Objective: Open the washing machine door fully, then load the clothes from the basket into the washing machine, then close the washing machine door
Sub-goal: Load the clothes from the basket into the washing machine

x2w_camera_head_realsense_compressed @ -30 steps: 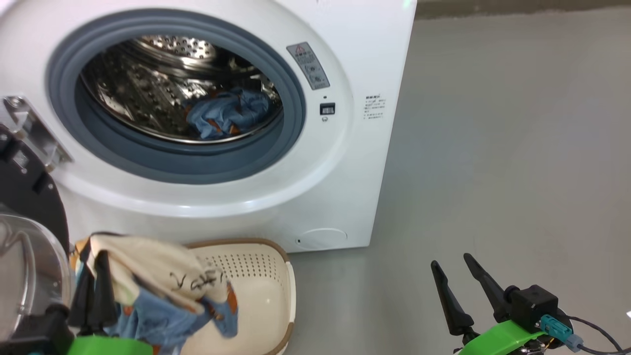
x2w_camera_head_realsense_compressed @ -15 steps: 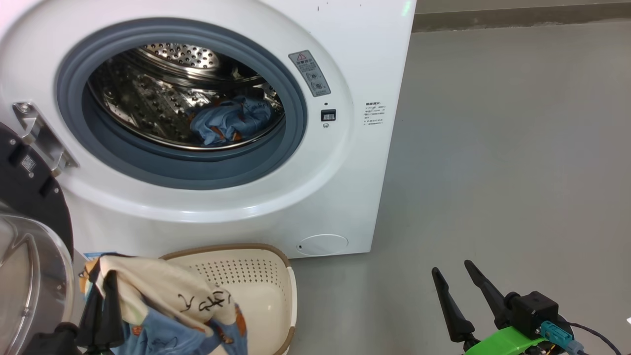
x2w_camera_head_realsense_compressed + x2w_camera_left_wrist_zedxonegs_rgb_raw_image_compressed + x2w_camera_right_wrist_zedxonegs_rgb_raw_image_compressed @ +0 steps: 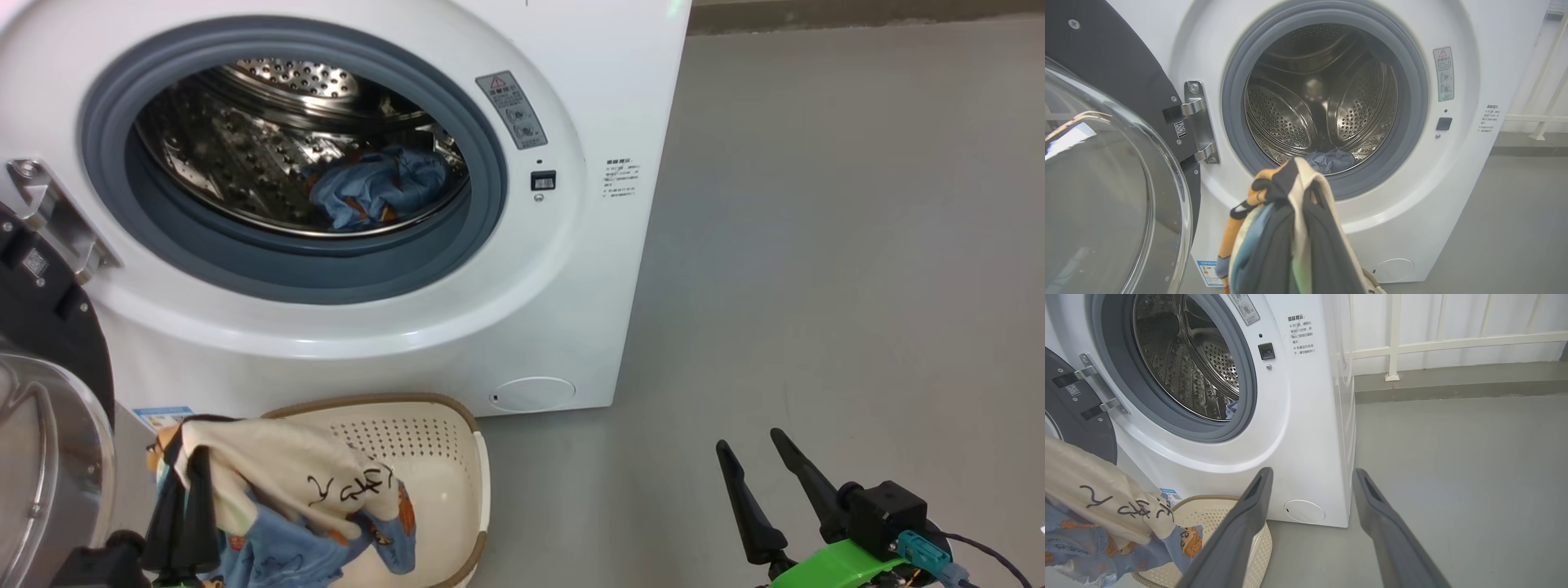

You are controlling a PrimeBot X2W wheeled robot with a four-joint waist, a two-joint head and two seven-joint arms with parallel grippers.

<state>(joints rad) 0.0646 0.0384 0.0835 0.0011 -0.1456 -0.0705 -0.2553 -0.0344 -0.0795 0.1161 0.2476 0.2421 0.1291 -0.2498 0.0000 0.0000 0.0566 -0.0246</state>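
Gripping the clothes (image 3: 294, 490) with the left tool (image 3: 186, 490), both dark fingers (image 3: 175, 518) closed tight on a cream and light-blue bundle with orange-brown prints. Holding that bundle raised over the basket (image 3: 472, 445), just right of and below the tool; perhaps brushing the near rim, hard to judge from these angles. Facing the washing machine (image 3: 571, 286) straight ahead of the tool, mouth uncovered, another blue garment (image 3: 380, 192) lying low in the steel drum (image 3: 245, 155). Flanked close on the tool's left by the washing machine door (image 3: 57, 335), swung wide on its metal hinge (image 3: 49, 216), glass bowl (image 3: 41, 465) bulging outward. Well off to the right, the right tool (image 3: 748, 443): fingers spread wide, gripping nothing, above grey floor (image 3: 816, 245).
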